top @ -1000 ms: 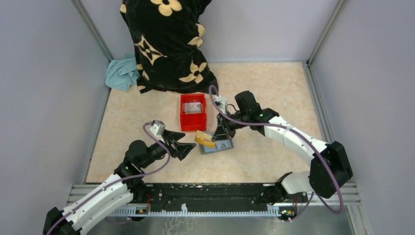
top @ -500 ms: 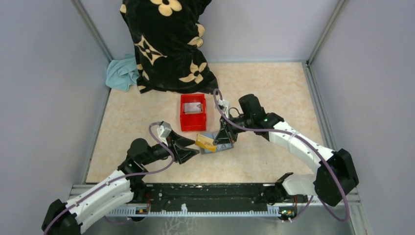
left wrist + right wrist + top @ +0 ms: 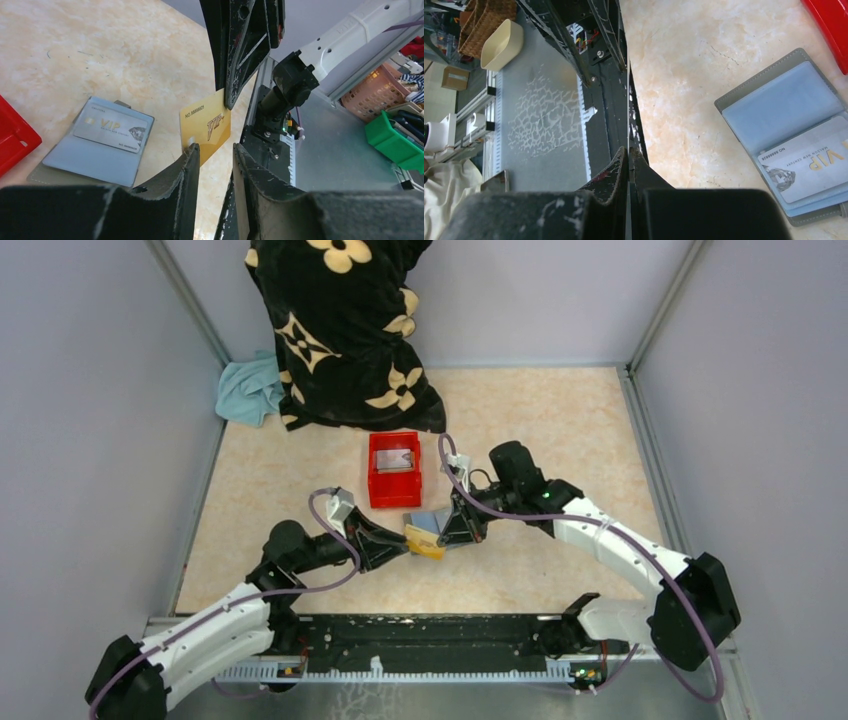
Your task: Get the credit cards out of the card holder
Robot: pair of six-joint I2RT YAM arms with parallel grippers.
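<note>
The card holder (image 3: 436, 521) lies open on the table, blue-grey inside (image 3: 95, 160) (image 3: 774, 102), with a silver credit card (image 3: 111, 131) (image 3: 809, 162) in its pocket. My right gripper (image 3: 450, 538) (image 3: 629, 148) is shut on the upper corner of a gold credit card (image 3: 425, 543) (image 3: 207, 127), holding it on edge above the table, beside the holder. My left gripper (image 3: 404, 545) (image 3: 216, 147) has come in from the left. Its jaws are narrowed but still apart, and one fingertip (image 3: 192, 152) is at the gold card's lower edge.
A red bin (image 3: 377, 485) (image 3: 15, 140) (image 3: 831, 20) stands just behind the holder with a silver card (image 3: 397, 459) in it. A black flowered bag (image 3: 340, 330) and a blue cloth (image 3: 250, 390) sit at the back left. Grey walls close in on three sides.
My left gripper has moved right up to the gold card and its jaws have narrowed. My right gripper has drawn the gold card forward, off the holder.
</note>
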